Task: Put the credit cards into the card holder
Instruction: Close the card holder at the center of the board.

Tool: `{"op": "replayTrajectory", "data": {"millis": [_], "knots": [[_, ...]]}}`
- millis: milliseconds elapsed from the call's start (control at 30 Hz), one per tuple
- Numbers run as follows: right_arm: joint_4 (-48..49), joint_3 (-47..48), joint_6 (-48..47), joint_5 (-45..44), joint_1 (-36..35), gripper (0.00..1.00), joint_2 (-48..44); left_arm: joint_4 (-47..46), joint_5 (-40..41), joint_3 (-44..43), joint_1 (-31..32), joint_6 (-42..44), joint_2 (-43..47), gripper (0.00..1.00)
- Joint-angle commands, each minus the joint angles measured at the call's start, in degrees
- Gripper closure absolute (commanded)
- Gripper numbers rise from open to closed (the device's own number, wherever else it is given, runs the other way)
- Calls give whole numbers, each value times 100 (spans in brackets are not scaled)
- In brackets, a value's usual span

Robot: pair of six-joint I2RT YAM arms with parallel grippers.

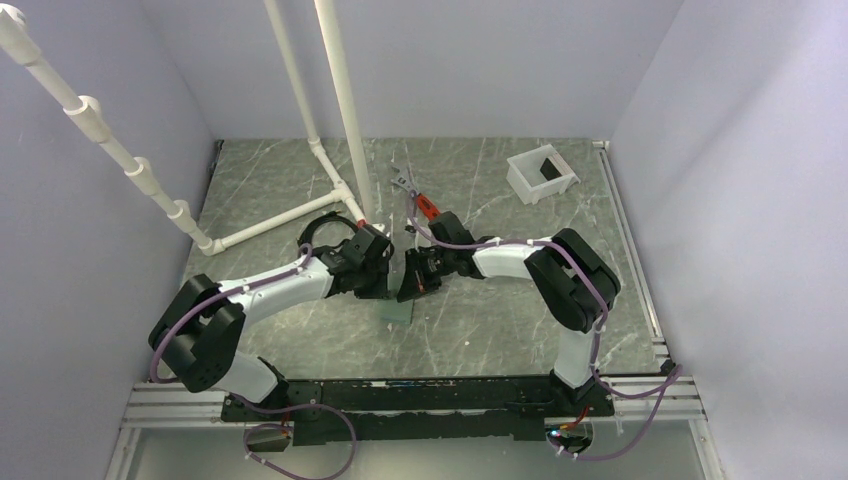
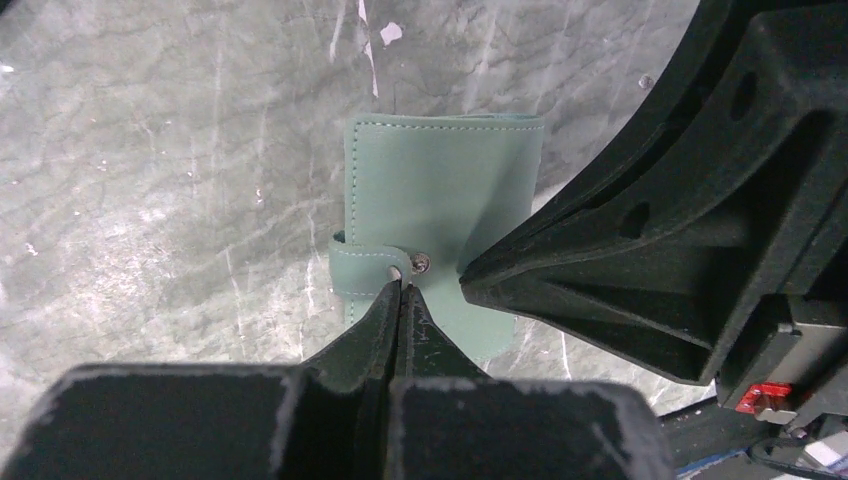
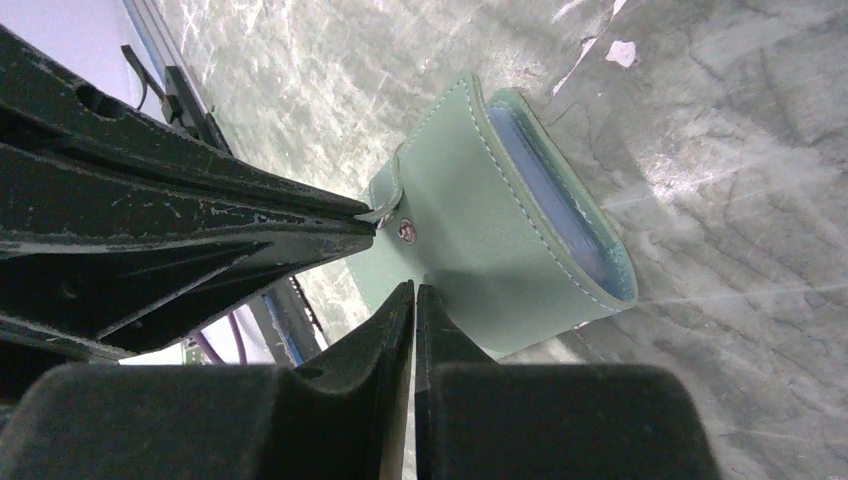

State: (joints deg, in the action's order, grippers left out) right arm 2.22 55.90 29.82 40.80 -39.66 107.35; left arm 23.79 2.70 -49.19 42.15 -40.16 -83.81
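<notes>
The shut left claw (image 2: 402, 288) is pressed on the strap (image 2: 360, 268) at its tips, likely to fasten the flat grey-green leather card holder (image 2: 440, 180), braced by the shut right claw (image 3: 414, 292).

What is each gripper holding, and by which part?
The left gripper pinches the card holder by the end of its strap. The right gripper, shut, holds nothing visible.

Grey-green wallet (image 2: 440, 190) folded over, flat on table (image 2: 150, 200), mid-table. Pale stitching along edges. Strap (image 2: 358, 270) wrapped round one side, end just beside metal stud (image 2: 421, 263). Light blue card (image 3: 560, 200) inside fold, edge showing.
</notes>
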Motion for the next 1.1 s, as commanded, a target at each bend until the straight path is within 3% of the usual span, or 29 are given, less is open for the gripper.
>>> {"op": "replayTrajectory", "data": {"millis": [0,300,1067], "knots": [[-174,193,-363,-511,-68,92,198,-720,-675,161,-149,-170,115,100],[-195,305,-406,-538,-99,91,366,-1259,-912,407,-295,-381,220,100],[-444,409,-471,-670,-156,91,417,-1313,-1298,241,-304,-215,-287,100]]}}
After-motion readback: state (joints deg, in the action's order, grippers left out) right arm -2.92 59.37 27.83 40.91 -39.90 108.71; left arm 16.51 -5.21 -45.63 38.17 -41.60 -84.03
